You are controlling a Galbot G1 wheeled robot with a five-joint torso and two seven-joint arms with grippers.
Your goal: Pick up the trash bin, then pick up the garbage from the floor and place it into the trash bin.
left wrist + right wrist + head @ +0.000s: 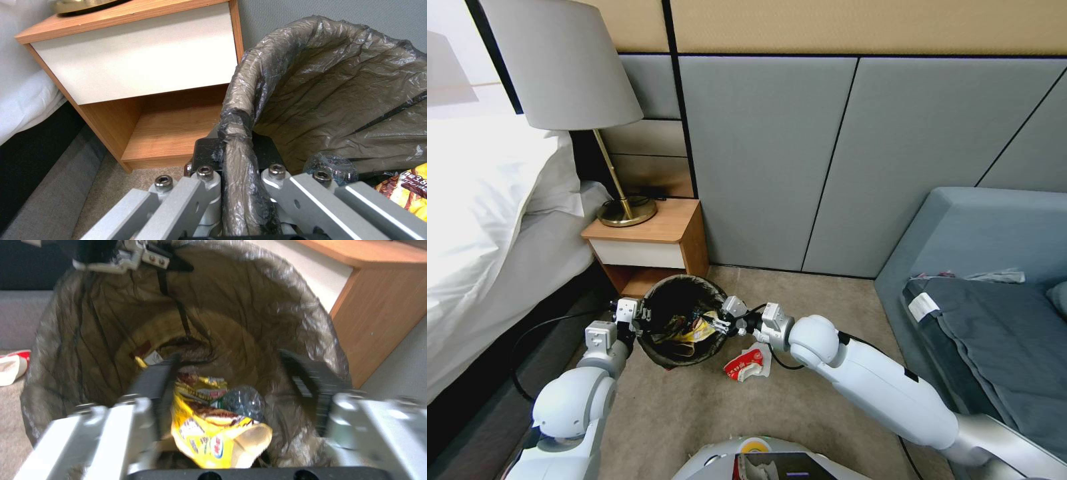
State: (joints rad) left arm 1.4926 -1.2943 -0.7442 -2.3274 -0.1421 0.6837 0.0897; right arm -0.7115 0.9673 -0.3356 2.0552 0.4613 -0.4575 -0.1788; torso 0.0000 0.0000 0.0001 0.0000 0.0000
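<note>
**Inspector:** Start with the largest items.

**Assistant:** A bed (487, 220) with white linen sits on the robot's left. A grey sofa (980, 267) sits on its right, against a grey panelled wall (760, 160). A wooden nightstand (650, 247) stands beside the bed, carrying a lamp (570, 73) with a brass base.

**Inspector:** Location of the trash bin?

**Assistant:** The trash bin (677, 320) is in front of the nightstand, over the beige carpet (694, 407), tilted with its mouth facing the robot. Its dark bag liner (338, 86) is folded over the rim.

**Inspector:** Left gripper?

**Assistant:** The left gripper (634, 319) is clenched on the rim of the trash bin on the side nearest the bed. The left wrist view shows one finger outside the rim and one inside, with the liner pinched between them.

**Inspector:** Right gripper?

**Assistant:** The right gripper (720, 323) is at the opposite rim, reaching into the mouth of the bin. Its fingers (155, 383) are spread apart. A yellow wrapper (209, 426) lies between them, touching one finger; whether it is actually gripped, I cannot tell.

**Inspector:** Other contents?

**Assistant:** A crumpled clear plastic piece (242, 401) lies next to the wrapper inside the bin.

**Inspector:** Garbage on the floor?

**Assistant:** A red-and-white snack packet (747, 365) lies on the carpet just beside the bin, beneath the right forearm.
</note>
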